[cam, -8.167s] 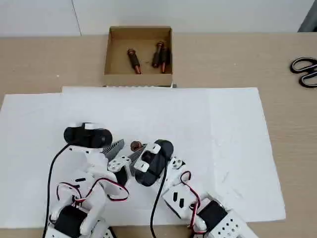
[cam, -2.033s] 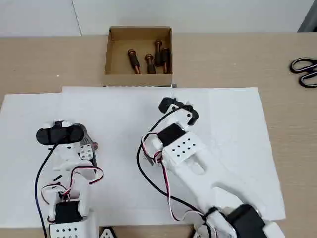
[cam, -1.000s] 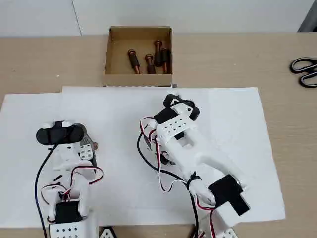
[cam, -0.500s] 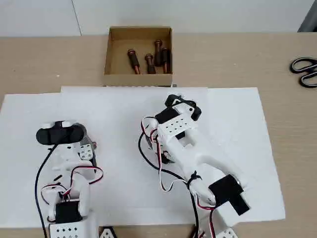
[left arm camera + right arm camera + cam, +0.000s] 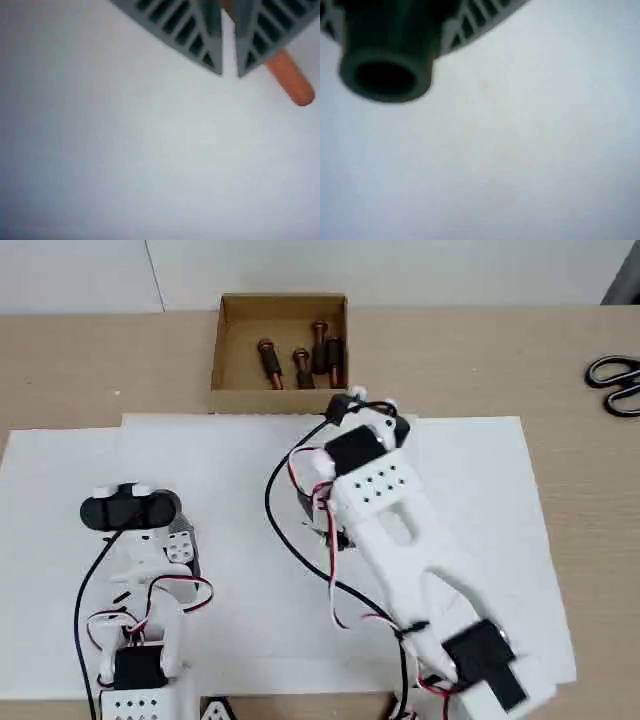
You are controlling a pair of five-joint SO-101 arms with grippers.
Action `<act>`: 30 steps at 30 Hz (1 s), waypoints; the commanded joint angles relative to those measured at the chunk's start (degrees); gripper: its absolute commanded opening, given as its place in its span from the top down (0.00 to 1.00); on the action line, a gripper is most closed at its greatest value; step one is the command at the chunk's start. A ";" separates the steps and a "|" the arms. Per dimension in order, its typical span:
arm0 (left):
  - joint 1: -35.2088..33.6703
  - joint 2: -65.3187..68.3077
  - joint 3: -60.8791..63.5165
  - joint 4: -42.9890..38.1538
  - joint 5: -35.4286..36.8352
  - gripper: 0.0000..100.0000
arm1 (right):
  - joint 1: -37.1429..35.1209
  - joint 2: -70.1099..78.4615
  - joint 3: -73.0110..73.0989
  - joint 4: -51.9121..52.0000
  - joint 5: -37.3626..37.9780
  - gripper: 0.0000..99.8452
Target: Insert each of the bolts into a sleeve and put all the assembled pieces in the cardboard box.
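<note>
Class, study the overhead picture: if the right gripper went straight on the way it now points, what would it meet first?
Probably the near wall of the cardboard box, just ahead of the right gripper. Its height is unclear, so it might pass over the rim.

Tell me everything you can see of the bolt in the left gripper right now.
The bolt is a smooth, copper-coloured rod, metal by its look, with a rounded end. The left gripper is shut on it, its grey ribbed fingers pinching the shaft higher up. The free end sticks out at a slant past the fingertips, over the white paper. The fingers hide its head, and I cannot tell whether the end touches the paper.
</note>
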 commanded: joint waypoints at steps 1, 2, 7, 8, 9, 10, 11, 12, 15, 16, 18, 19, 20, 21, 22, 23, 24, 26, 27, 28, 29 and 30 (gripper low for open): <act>-0.35 -0.18 -0.92 4.04 -4.48 0.99 | 2.59 -11.21 -2.99 0.66 3.69 1.00; -1.05 -0.18 -2.07 6.07 -6.15 0.99 | 3.21 -13.49 -2.81 0.66 4.48 1.00; -2.20 0.00 -12.44 15.38 -10.55 0.99 | 9.45 -21.05 2.55 0.66 8.88 1.00; -2.11 0.00 -14.37 16.79 -11.16 0.99 | 11.21 -21.67 4.13 0.66 9.58 1.00; -2.20 0.09 -15.87 18.20 -11.96 0.99 | 13.05 -22.20 5.98 0.66 10.46 1.00; -2.37 0.44 -17.01 19.43 -13.63 0.99 | 15.08 -22.55 7.82 0.66 11.69 1.00; -2.46 1.41 -18.24 20.92 -15.38 0.99 | 17.10 -22.90 9.41 0.66 13.01 1.00; -2.46 2.73 -19.91 22.59 -16.53 0.99 | 19.12 -23.16 10.90 0.66 14.33 1.00; -2.46 8.97 -26.51 25.49 -17.23 0.99 | 25.27 -23.16 14.07 0.57 18.11 1.00; -2.46 11.78 -29.23 25.49 -17.23 0.99 | 27.03 -23.16 14.59 0.40 19.16 1.00; -2.46 18.20 -35.03 25.67 -17.23 0.99 | 30.11 -23.16 15.38 0.22 20.92 1.00; -2.46 21.89 -38.20 25.76 -17.23 0.99 | 31.69 -23.16 15.38 0.22 21.63 1.00; -2.46 25.58 -41.10 26.20 -17.23 0.99 | 33.19 -23.16 15.38 0.22 22.15 1.00; -2.46 29.45 -44.18 27.08 -17.23 0.99 | 34.77 -23.16 15.38 0.22 22.68 1.00; -2.46 33.05 -47.34 28.48 -17.23 0.99 | 36.18 -23.16 15.38 0.22 23.30 1.00; -2.46 36.66 -50.24 30.15 -17.32 0.99 | 37.67 -23.16 15.38 0.22 23.91 1.00; -2.37 39.91 -52.88 31.74 -17.32 0.99 | 39.16 -23.16 15.38 0.22 24.62 1.00; -2.11 46.15 -57.54 35.16 -17.41 0.99 | 42.42 -23.16 15.38 0.22 26.20 1.00; -2.11 48.79 -59.47 36.57 -17.41 0.99 | 44.09 -23.16 15.38 0.22 27.25 1.00; -2.11 51.34 -61.05 37.71 -18.11 0.99 | 45.76 -23.16 15.38 0.22 28.66 1.00; -2.11 53.54 -62.46 38.77 -19.60 0.99 | 47.34 -23.16 15.38 0.22 30.42 1.00; -2.11 55.47 -63.43 39.47 -21.45 0.99 | 48.57 -23.16 15.38 0.22 32.44 1.00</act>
